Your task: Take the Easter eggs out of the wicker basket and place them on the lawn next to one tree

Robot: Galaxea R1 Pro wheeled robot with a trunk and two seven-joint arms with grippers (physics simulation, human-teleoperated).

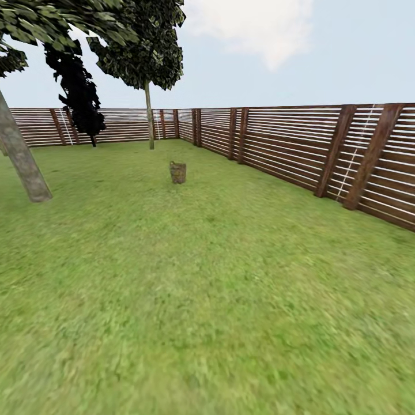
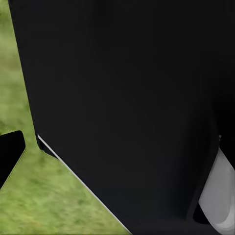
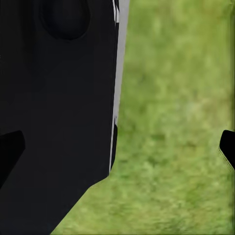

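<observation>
Wicker basket (image 1: pixel 178 172) far off on the lawn (image 1: pixel 207 300), robot well back from it.

The basket is a small brown woven bucket that narrows toward its base, standing upright on the bright, mottled green grass in the far middle of the head view; its contents are too small to make out. Beyond it stands a tree (image 1: pixel 149 115) with a thin, straight pale trunk and a blocky dark-green crown. A thicker grey-brown trunk (image 1: pixel 22 155) leans at the near left. A brown slatted fence (image 1: pixel 300 150) runs along the right and across the back. In the wrist views, dark robot bodywork (image 2: pixel 127 107) fills much of the picture over grass. The right gripper (image 3: pixel 117 147) has its black fingertips (image 3: pixel 10 149) spread wide apart. Of the left gripper only one fingertip (image 2: pixel 11 152) shows, so I cannot tell its state.
</observation>
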